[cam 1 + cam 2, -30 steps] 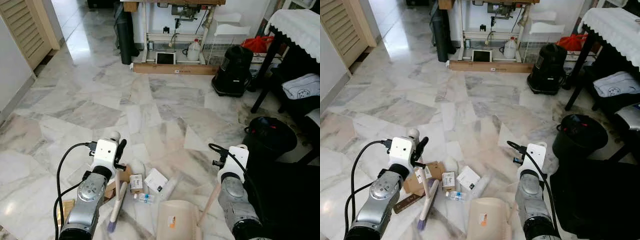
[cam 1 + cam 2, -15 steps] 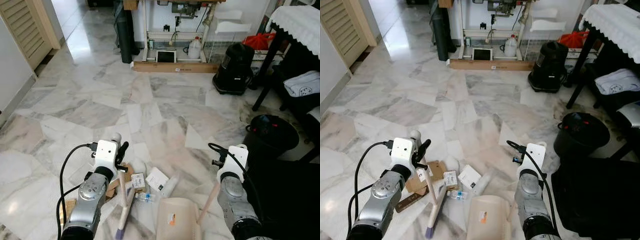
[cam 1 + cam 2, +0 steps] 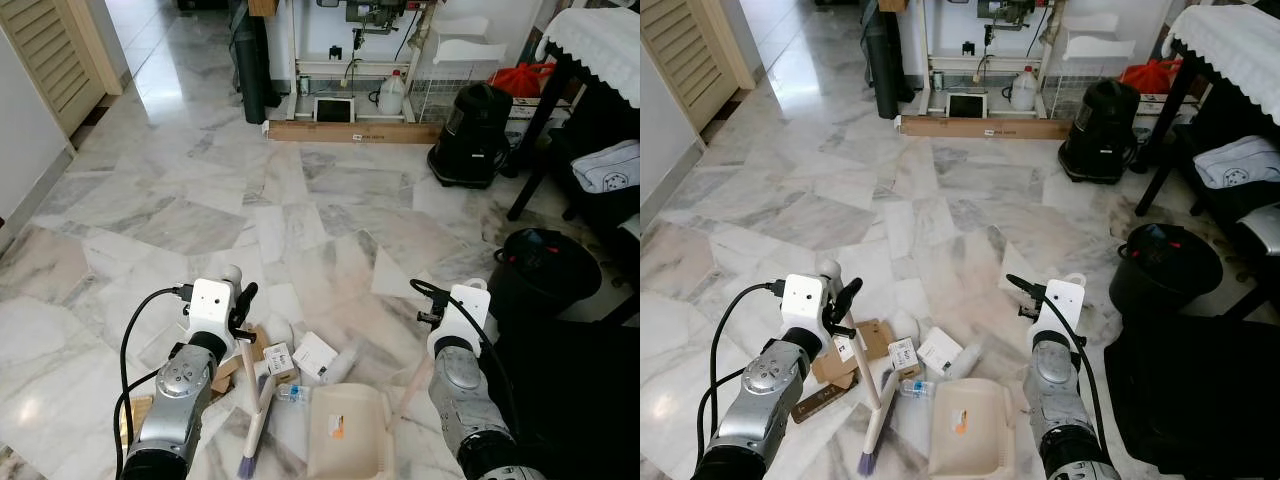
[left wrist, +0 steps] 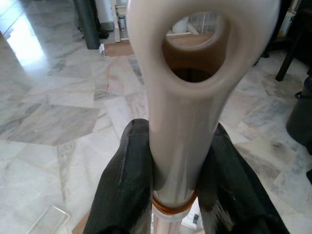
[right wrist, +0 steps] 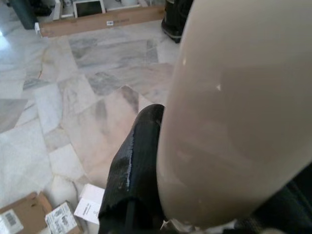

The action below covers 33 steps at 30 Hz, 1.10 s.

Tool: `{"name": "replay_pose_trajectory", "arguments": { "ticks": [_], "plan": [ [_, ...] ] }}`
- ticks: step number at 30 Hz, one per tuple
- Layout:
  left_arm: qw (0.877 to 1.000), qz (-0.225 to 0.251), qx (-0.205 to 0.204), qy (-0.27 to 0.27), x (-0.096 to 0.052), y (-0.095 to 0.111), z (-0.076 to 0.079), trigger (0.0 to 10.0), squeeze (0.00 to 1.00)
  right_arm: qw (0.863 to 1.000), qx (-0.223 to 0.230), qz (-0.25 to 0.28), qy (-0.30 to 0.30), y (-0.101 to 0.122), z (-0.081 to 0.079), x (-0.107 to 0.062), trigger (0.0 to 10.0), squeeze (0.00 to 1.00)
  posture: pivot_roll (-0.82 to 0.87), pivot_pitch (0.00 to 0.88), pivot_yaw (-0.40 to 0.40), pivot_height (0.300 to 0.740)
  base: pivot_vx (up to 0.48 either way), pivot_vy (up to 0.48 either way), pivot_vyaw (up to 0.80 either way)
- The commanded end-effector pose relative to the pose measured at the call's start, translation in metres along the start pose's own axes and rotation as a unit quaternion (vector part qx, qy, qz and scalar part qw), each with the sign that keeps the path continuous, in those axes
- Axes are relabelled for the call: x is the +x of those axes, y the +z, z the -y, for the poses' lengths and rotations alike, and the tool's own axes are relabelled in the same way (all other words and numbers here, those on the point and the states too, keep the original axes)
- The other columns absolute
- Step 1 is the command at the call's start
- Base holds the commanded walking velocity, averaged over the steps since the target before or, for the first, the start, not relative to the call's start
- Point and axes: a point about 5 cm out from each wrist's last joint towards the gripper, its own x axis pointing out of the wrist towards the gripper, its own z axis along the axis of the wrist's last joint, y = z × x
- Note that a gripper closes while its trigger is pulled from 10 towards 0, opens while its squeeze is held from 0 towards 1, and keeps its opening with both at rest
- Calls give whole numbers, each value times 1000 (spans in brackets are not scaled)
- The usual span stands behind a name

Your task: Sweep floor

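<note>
Left eye view looks down on a marble floor (image 3: 330,215) where the left gripper (image 3: 243,322) holds a cream brush (image 3: 252,420), its handle slanting down to purple bristles at the floor. Just beside the brush lies a small heap of litter: a flat brown cardboard piece (image 3: 232,365), a small white box (image 3: 314,357), a little labelled carton (image 3: 277,359) and a clear plastic bottle (image 3: 292,393). A cream dustpan (image 3: 348,430) sits flat on the floor, touching the near side of the heap, its long handle rising toward the right arm. A black bin (image 3: 545,270) stands further right.

Left wrist view shows the two black fingers (image 4: 127,185) pressed against either side of the brush's cream handle (image 4: 187,117), which ends in a hanging loop.

Right wrist view shows one black finger (image 5: 139,161) lying tight against the dustpan's broad cream handle (image 5: 234,117); the right gripper's other finger is hidden behind it, so the grip looks closed on the handle.
</note>
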Motion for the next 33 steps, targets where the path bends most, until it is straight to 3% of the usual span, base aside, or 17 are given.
{"name": "replay_pose_trajectory", "arguments": {
  "ticks": [1, 20, 27, 33],
  "plan": [
    [1000, 1, -7, -4, 1, 0, 0, 10000, 0, 1000, 2, 27, 3, 12, -4, 4, 10000, 0, -49, 82, -1, 740, 0, 0, 0],
    [1000, 1, 8, -17, -1, 3, -5, 10000, 0, 999, -26, -18, -7, -4, -7, 3, 10000, 0, -25, 73, 5, 740, 0, 0, 0],
    [998, -8, -8, -64, -2, 3, -4, 10000, 0, 1000, -25, -18, -6, -4, -10, 3, 10000, 0, -21, 67, 8, 740, 0, 0, 0],
    [993, -20, -15, -112, -5, 6, -12, 10000, 0, 1000, -23, -19, -3, -4, -12, 3, 10000, 0, -12, 64, 9, 740, 0, 0, 0]
  ]
}}
